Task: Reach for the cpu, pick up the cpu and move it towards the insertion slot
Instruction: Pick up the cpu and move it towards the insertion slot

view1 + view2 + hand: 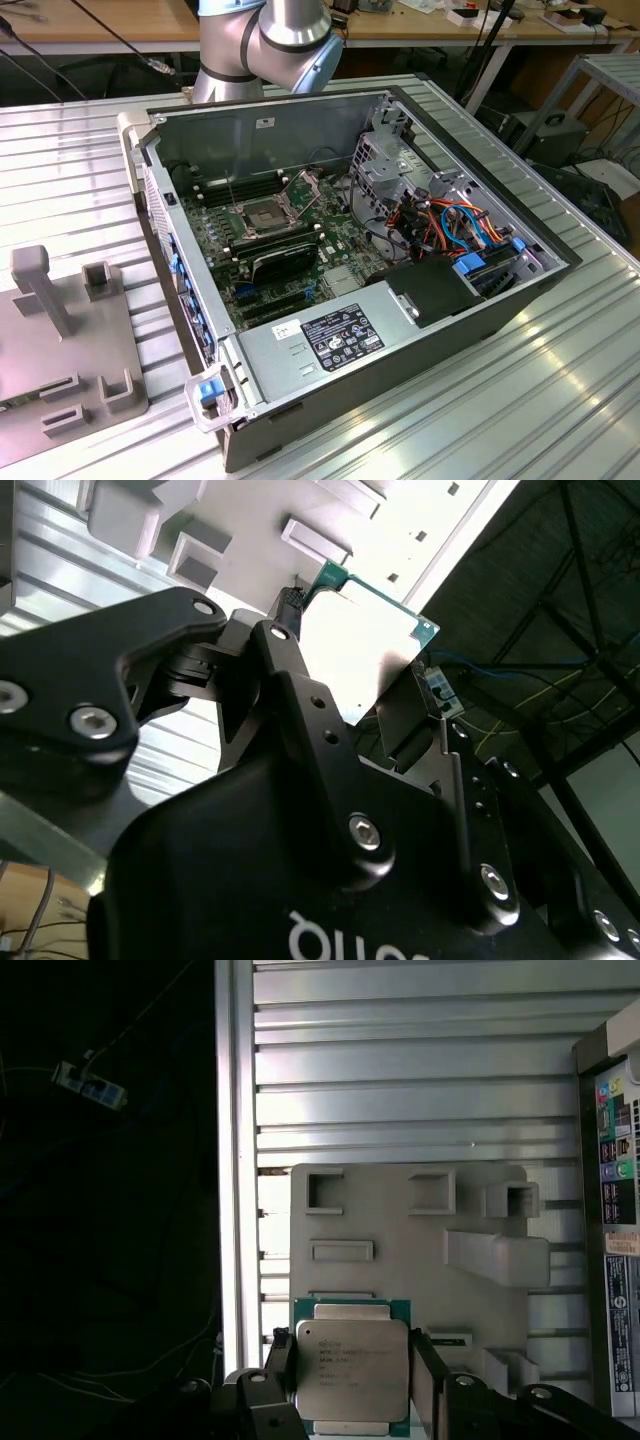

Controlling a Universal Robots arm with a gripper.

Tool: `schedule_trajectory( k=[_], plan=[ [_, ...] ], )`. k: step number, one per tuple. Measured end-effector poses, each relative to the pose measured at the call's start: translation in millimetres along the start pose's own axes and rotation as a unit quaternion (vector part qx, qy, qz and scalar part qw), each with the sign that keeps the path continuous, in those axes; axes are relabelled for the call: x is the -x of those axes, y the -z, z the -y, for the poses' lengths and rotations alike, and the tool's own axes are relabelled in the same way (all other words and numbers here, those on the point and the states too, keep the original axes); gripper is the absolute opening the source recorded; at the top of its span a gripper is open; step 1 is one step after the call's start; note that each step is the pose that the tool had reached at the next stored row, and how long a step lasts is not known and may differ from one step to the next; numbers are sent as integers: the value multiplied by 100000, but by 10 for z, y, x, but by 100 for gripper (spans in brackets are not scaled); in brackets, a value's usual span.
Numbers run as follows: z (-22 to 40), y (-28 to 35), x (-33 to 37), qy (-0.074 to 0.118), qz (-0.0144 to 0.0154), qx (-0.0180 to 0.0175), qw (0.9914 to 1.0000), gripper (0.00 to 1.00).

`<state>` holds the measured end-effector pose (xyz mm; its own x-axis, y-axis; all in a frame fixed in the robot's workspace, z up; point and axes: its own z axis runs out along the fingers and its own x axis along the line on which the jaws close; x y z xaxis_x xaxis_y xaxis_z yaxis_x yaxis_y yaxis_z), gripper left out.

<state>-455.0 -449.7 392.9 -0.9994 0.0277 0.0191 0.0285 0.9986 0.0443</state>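
The cpu point(352, 1365) is a square chip with a silver lid on a green board. My gripper point(352, 1360) is shut on it, one black finger point(279, 1358) against each side. In the first wrist view the chip hangs above the grey fixture plate point(400, 1220). In the second wrist view the cpu point(365, 645) sits between the fingertips of the gripper point(352, 645). The insertion slot point(262, 214) is a silver-framed socket on the motherboard inside the open computer case point(330, 360), with its metal retention plate point(305, 186) hinged up.
In the exterior view the arm point(265, 40) rises behind the case. The grey fixture plate point(60, 340) with raised blocks lies at that view's left on the ribbed aluminium table point(500, 410). A black card point(285, 258), cables point(450, 225) and a drive cage point(385, 165) crowd the case.
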Motion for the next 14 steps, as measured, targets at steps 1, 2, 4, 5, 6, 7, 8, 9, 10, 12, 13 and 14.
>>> schedule_trajectory(
  k=[1, 2, 4, 5, 6, 7, 8, 9, 10, 12, 13, 14],
  plan=[
    [0, 1, 7, 6, -7, 1, 100000, 55],
    [0, 0, 18, 7, 0, 5, 100000, 55],
    [-2, 1, 50, -4, -1, 2, 100000, 55],
    [-2, 1, 77, -1, -2, 3, 100000, 55],
    [-3, 0, 99, -1, 4, 6, 100000, 55],
    [-4, 0, 126, -5, 8, 7, 100000, 55],
    [-4, 1, 143, -6, 1, 4, 100000, 55],
    [-5, 1, 161, -1, 3, 3, 100000, 55],
    [-6, 1, 181, -6, 9, 6, 100000, 55],
    [-6, 2, 199, -3, 2, 5, 100000, 55],
    [-6, 2, 213, -7, 3, 4, 100000, 55],
    [-7, 2, 236, -7, 3, 6, 100000, 55]
  ],
)
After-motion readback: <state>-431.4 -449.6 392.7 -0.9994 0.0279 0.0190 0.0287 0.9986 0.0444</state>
